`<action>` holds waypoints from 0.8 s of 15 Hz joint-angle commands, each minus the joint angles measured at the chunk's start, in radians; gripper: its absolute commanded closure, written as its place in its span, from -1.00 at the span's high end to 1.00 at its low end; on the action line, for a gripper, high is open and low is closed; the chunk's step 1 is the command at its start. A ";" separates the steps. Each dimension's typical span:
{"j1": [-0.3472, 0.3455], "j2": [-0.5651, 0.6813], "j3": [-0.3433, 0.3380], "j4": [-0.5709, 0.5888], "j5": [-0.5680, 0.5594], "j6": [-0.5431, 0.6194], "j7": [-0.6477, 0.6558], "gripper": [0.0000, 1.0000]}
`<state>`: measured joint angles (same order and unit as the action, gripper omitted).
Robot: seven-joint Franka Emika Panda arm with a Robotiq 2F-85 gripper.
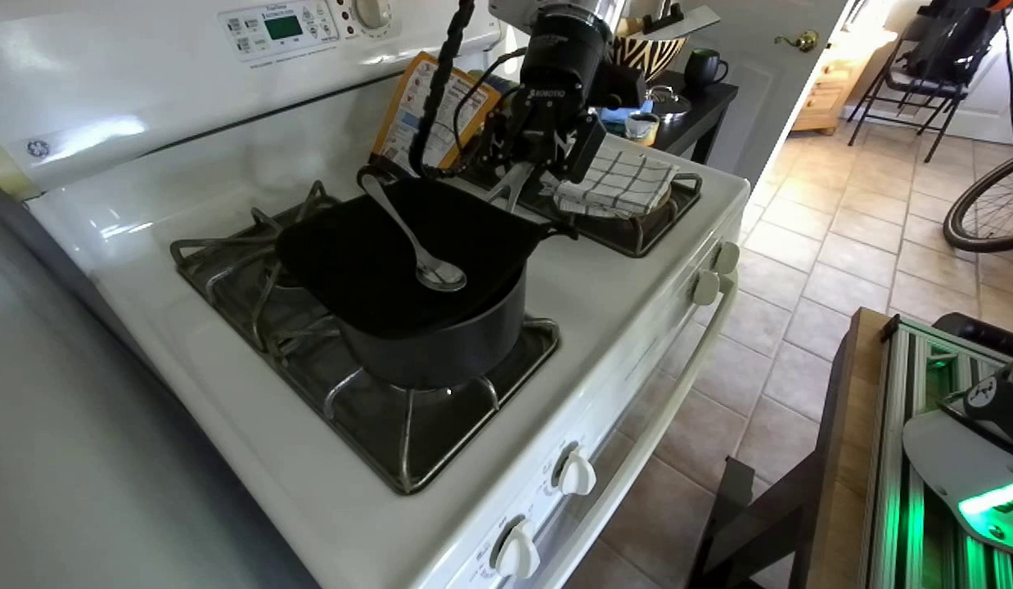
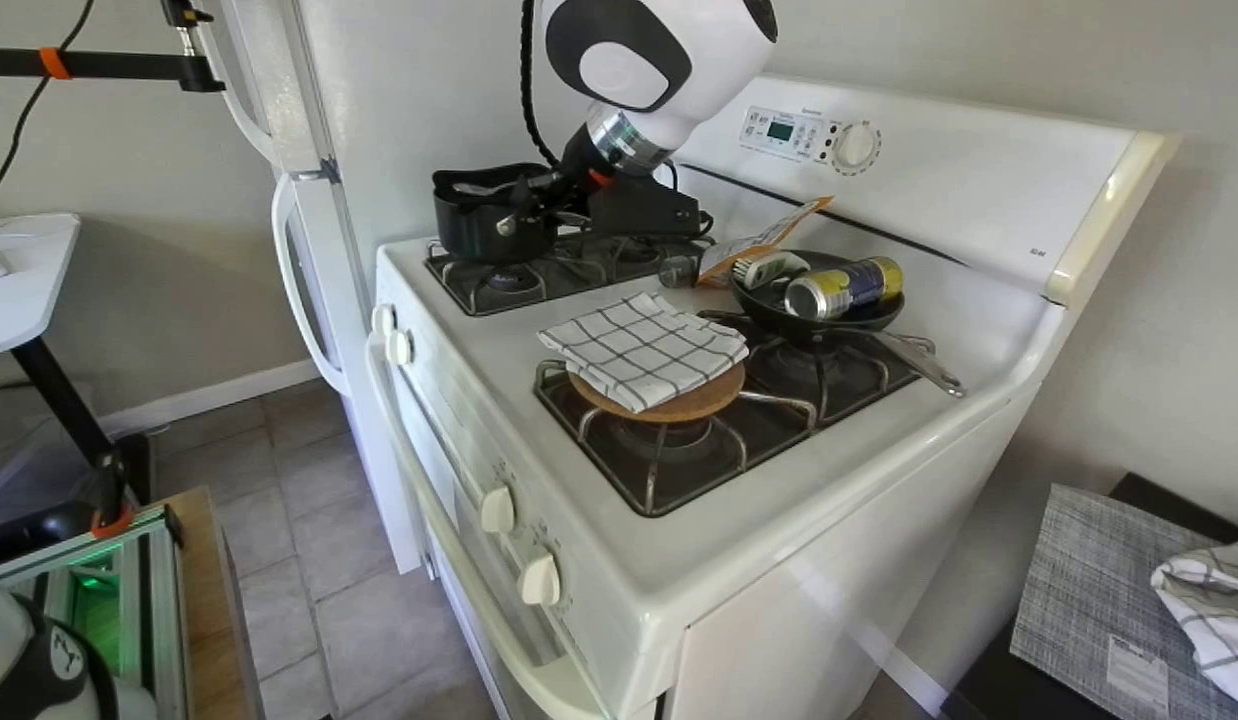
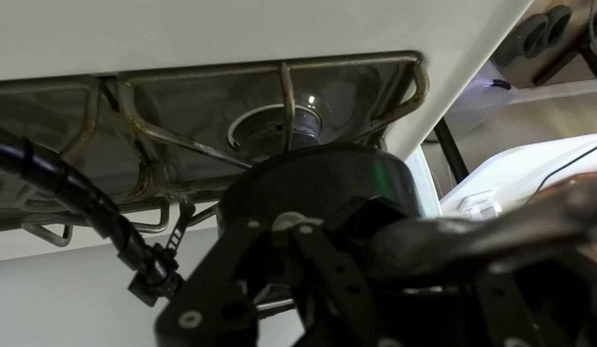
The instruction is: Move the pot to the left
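The black pot (image 1: 441, 348) is over the front burner of the left grate. It also shows in an exterior view (image 2: 469, 225) and the wrist view (image 3: 318, 183). Its bottom seems slightly above the grate, but contact is unclear. Its top is a dark rounded-square surface with small side handles, and a silver spoon (image 1: 439, 276) lies on it. My gripper (image 1: 533, 168) is at the pot's side nearer the towel, its fingers around a silver handle (image 1: 511, 186) and apparently shut on it. In the wrist view the fingers (image 3: 322, 236) are dark, and a blurred metal handle (image 3: 424, 246) passes among them.
The left grate (image 1: 406, 458) lies under the pot. A checked towel (image 2: 644, 345) on a round board sits on the right grate. Behind it stands a skillet (image 2: 744, 300) with a can (image 2: 859, 287). A packet (image 1: 474, 102) leans near the stove's back panel (image 1: 171, 49).
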<state>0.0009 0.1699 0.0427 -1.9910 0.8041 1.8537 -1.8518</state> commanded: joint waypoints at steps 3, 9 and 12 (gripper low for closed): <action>-0.007 0.011 0.007 0.019 0.040 0.000 0.000 -0.97; -0.006 0.019 0.006 0.022 0.025 -0.002 0.014 -0.97; -0.002 0.011 0.004 0.019 0.007 0.011 0.031 -0.31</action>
<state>0.0008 0.1911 0.0428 -1.9857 0.8041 1.8615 -1.8486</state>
